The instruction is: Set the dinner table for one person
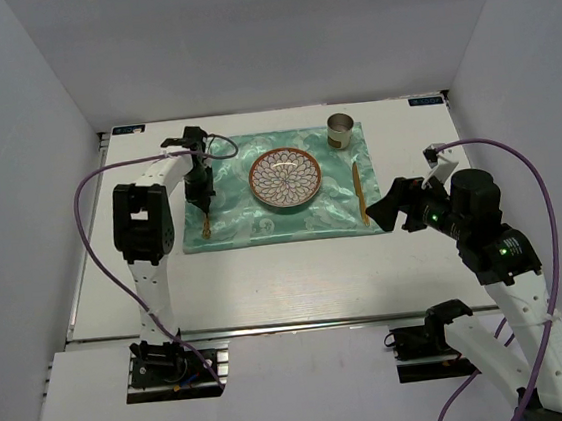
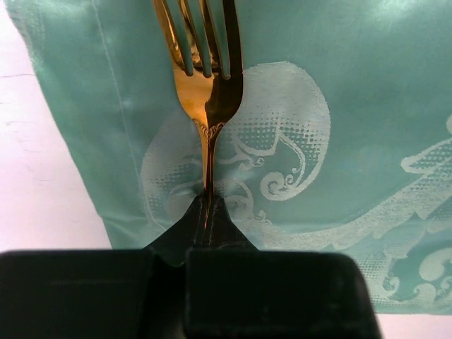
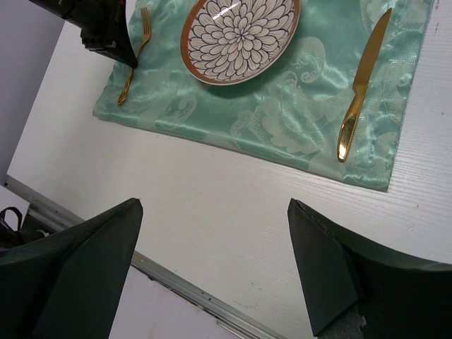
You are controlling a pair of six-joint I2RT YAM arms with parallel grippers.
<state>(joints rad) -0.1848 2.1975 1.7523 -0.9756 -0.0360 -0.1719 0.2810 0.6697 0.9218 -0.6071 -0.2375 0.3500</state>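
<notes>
The left tool (image 2: 210, 205) is clenched on the thin handle of a gold fork (image 2: 205, 92), its two dark fingers pressed together around the metal just below the neck. The tines point away from the wrist camera. The fork sits low over the left edge of a shiny mint-green cloth (image 2: 367, 106) with a pale swirl pattern. Whether it rests on the cloth cannot be told.

From above, the left tool (image 1: 203, 201) points down at the cloth's left side, with the fork handle (image 1: 205, 223) showing below it.

The right tool (image 3: 212, 208) is released, its two dark fingers spread wide with nothing between them. It hangs above bare white surface (image 3: 212, 183), just off the cloth's near right corner. In the top view the right tool (image 1: 377, 215) faces left toward the cloth (image 1: 262, 222).

The cloth lies flat in the far middle of the large white surface (image 1: 268, 282), which has a metal rail along its near edge and white walls around it. A round plate (image 1: 285, 179) with a brown rim and a petal pattern sits at the cloth's centre. A gold knife (image 1: 360, 192) lies along the right edge, apart from the plate. A small metal cup (image 1: 340, 130) stands upright at the far right corner, beyond the knife.
</notes>
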